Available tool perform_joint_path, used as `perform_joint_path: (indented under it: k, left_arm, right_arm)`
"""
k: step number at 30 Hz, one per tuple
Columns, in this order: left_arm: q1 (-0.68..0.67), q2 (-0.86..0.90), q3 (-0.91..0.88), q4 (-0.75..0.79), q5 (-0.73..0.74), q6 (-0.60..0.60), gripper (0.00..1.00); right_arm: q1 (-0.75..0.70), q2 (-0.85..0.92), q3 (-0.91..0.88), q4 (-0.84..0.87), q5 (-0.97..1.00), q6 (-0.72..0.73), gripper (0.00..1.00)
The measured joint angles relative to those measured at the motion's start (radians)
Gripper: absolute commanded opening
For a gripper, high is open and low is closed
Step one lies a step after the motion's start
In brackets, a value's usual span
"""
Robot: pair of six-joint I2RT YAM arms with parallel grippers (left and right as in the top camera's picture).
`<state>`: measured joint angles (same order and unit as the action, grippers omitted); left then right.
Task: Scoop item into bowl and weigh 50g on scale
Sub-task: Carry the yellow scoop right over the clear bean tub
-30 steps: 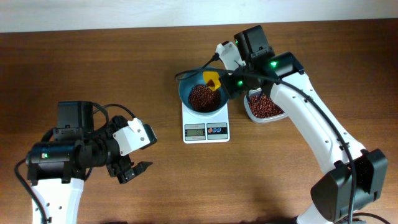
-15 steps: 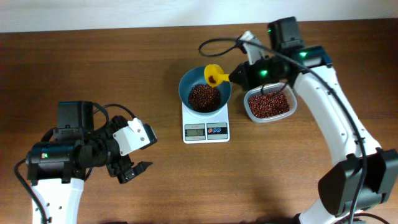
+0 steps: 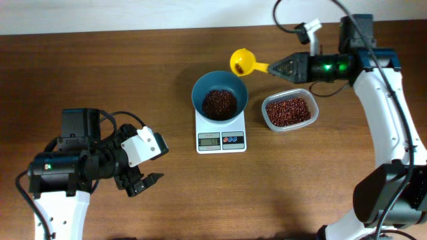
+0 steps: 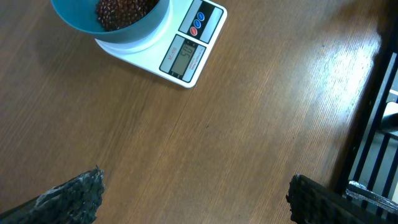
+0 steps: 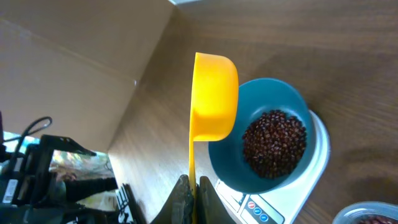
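The teal bowl point(image 3: 200, 97) stands on the white scale point(image 3: 221, 140) and holds a heap of red-brown beans point(image 3: 219, 103). My right gripper point(image 3: 273, 67) is shut on the handle of a yellow scoop point(image 3: 241, 62). The scoop hangs in the air just behind the bowl's far right rim. In the right wrist view the scoop point(image 5: 214, 93) shows its outside, and the bowl point(image 5: 227, 168) with beans point(image 5: 273, 143) lies below it. My left gripper point(image 3: 143, 183) hovers open over bare table at the front left, holding nothing. Its view shows the scale point(image 4: 186, 53) and bowl point(image 4: 124, 34) far ahead.
A clear plastic tub point(image 3: 312, 110) of more beans point(image 3: 288, 112) sits right of the scale, under the right arm. Bare brown wood lies around the left gripper. A pale wall runs along the table's far edge.
The right gripper has drawn back and to the right with the scoop, from tipped over the bowl to behind its rim. The left arm has not moved.
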<state>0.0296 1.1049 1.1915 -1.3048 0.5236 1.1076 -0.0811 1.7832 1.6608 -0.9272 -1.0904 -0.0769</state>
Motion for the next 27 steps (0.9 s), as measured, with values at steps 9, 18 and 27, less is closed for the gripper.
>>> perform_joint_path:
  k: [9, 18, 27]
  left_arm:
    - [0.0, 0.0, 0.0, 0.0, 0.0, 0.0, 0.98]
    - [0.0, 0.0, 0.0, 0.0, 0.0, 0.0, 0.98]
    - [0.0, 0.0, 0.0, 0.0, 0.0, 0.0, 0.99]
  right_arm:
    - [-0.096, 0.0, 0.007, -0.134, 0.002, -0.016, 0.04]
    - [-0.11, 0.0, 0.009, -0.312, 0.172, -0.122, 0.04]
    - [-0.121, 0.0, 0.009, -0.365, 0.356, -0.164, 0.04]
